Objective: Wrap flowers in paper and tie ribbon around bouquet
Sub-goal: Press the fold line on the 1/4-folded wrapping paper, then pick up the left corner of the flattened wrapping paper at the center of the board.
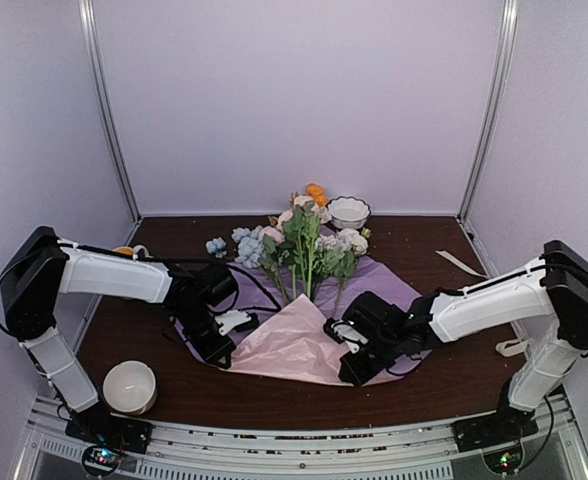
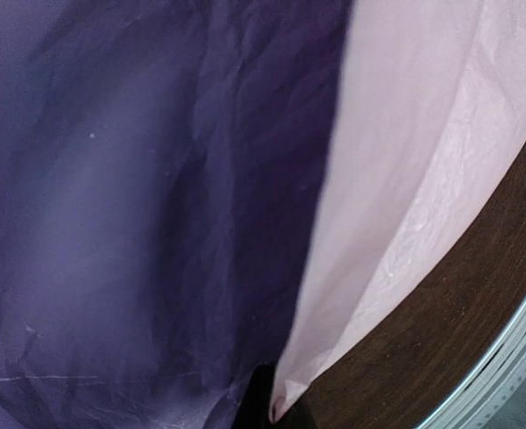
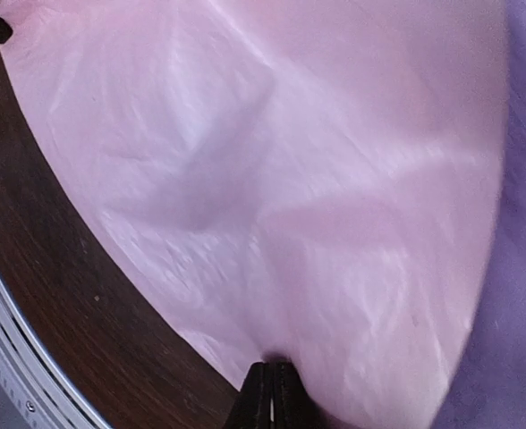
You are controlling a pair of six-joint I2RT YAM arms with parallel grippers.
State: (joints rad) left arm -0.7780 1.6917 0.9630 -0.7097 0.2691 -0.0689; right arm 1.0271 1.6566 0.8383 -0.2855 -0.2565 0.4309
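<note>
Paper (image 1: 292,348) lies mid-table (image 1: 444,375), its near flap folded over and hiding the lower stalks of the flowers (image 1: 304,245). Both wrist views filled by blurred paper. Left gripper (image 1: 217,352) closed, pinching the paper's left edge; right gripper (image 3: 269,374) closed but empty over its near-right edge
</note>
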